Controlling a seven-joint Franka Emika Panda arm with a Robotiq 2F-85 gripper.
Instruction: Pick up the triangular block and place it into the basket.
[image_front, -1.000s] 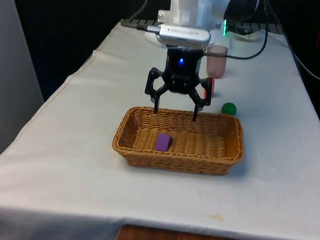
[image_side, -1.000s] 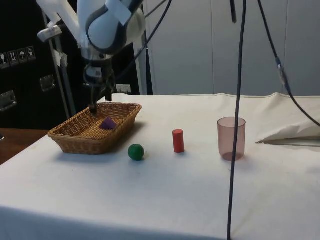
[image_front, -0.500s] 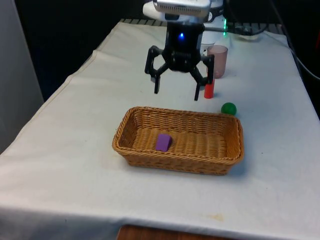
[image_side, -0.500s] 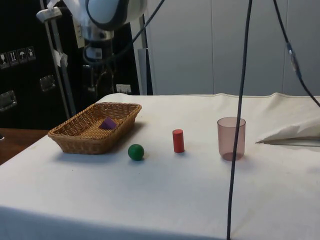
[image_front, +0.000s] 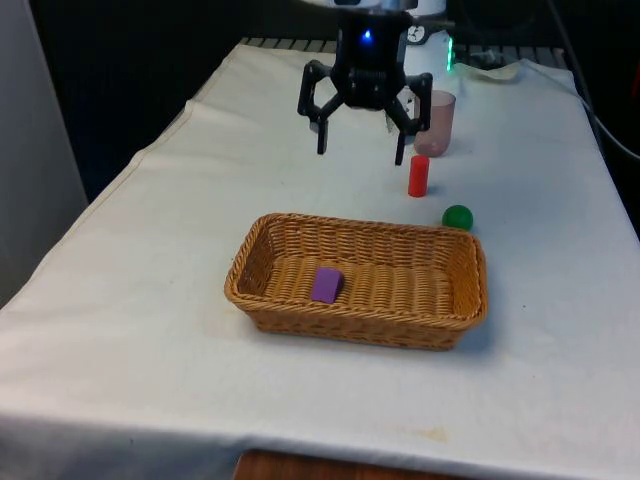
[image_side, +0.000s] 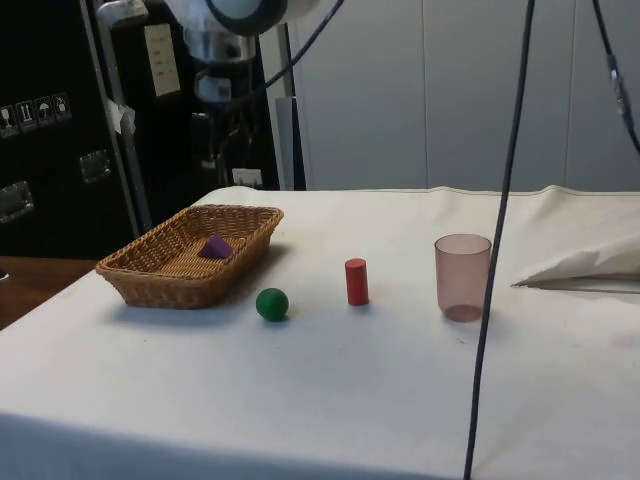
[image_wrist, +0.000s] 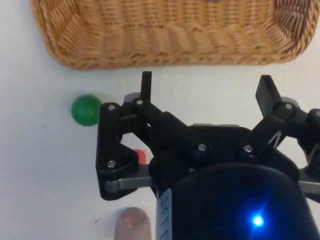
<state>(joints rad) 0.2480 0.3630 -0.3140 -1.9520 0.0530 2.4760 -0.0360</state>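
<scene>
- No brand name or readable writing is seen on the objects; on the dark cabinets (image_side: 40, 150) in the side view, small white pictogram labels (image_side: 35, 108) and a pale sheet (image_side: 160, 58) are fixed, but their text cannot be made out.
- The gripper (image_front: 362, 152) is held high above the table (image_front: 150, 260), fingers pointing down, beyond the far rim of the basket (image_front: 462, 300) — at about 12 o'clock from it in the front view.
- The fingers (image_front: 322, 140) are spread wide apart and nothing is held between them; this is confirmed in the wrist view, where the gripper (image_wrist: 206, 87) is seen with bare cloth between the two tips.
- In the side view the arm (image_side: 245, 15) is seen descending from the upper edge, with the gripper hanging dark against the cabinets above the basket's (image_side: 135, 275) far end.
- The purple block (image_front: 326, 284) lies on the basket floor, toward the front view's left half, free of the walls; in the side view the block (image_side: 214, 247) shows a sloped, wedge-like top.
- A green ball (image_front: 457, 217) rests on the cloth just beyond the basket's far corner at the front view's right — roughly 1 o'clock from the basket's centre.
- A red cylinder (image_front: 418, 175) stands upright farther out along the same direction, apart from the ball.
- A translucent pink cup (image_front: 434, 122) stands upright beyond the cylinder, well farther out than the gripper and to its right.
</scene>
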